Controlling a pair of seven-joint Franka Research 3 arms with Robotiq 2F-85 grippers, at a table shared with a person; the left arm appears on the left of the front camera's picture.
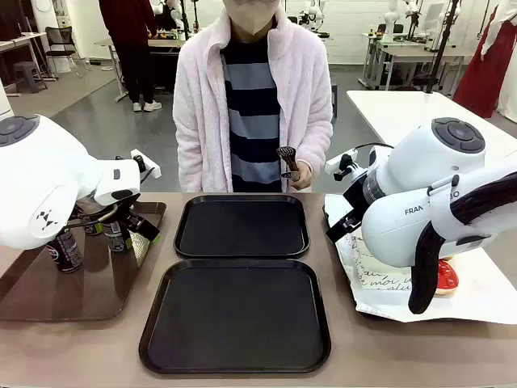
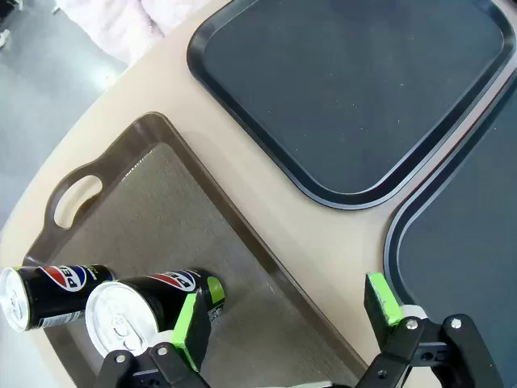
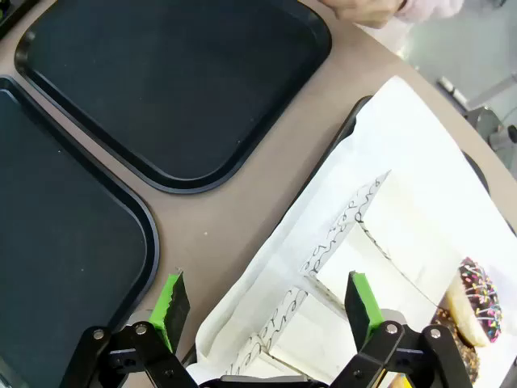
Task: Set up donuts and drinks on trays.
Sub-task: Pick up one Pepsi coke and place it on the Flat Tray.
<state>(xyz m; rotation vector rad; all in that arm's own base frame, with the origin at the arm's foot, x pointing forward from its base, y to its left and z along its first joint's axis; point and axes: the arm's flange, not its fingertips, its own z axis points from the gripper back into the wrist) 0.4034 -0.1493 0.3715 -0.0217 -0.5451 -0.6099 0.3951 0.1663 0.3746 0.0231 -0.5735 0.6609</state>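
**Left tool** [image 2: 287, 311]: jaws spread wide, with nothing between them. It hangs over the inner edge of the glossy brown tray [image 2: 161, 194], which rests on the tabletop [image 2: 275, 210].
- The nearer can [image 2: 161, 297] stands upright just outside one green pad [image 2: 194, 322], on the side away from the gap. Whether can and pad touch cannot be told.
- A second can [image 2: 50, 287] stands just beyond the first, farther from the tool.
- The two black trays lie on the other side of the jaws. The far black tray [image 2: 347, 89] is ahead of the fingertips, and the near black tray [image 2: 477, 234] is just beside the opposite pad.

**Right tool** [image 3: 266, 301]: jaws likewise wide apart and gripping nothing.
- Beneath and ahead of the gap lie white printed paper sleeves [image 3: 347, 222] on the paper-lined tray [image 3: 428, 162].
- A chocolate donut [image 3: 477, 299] with sprinkles lies outside one finger, near the tool but apart from it.
- In the front view a red-iced donut [image 1: 446, 276] shows under the right arm.
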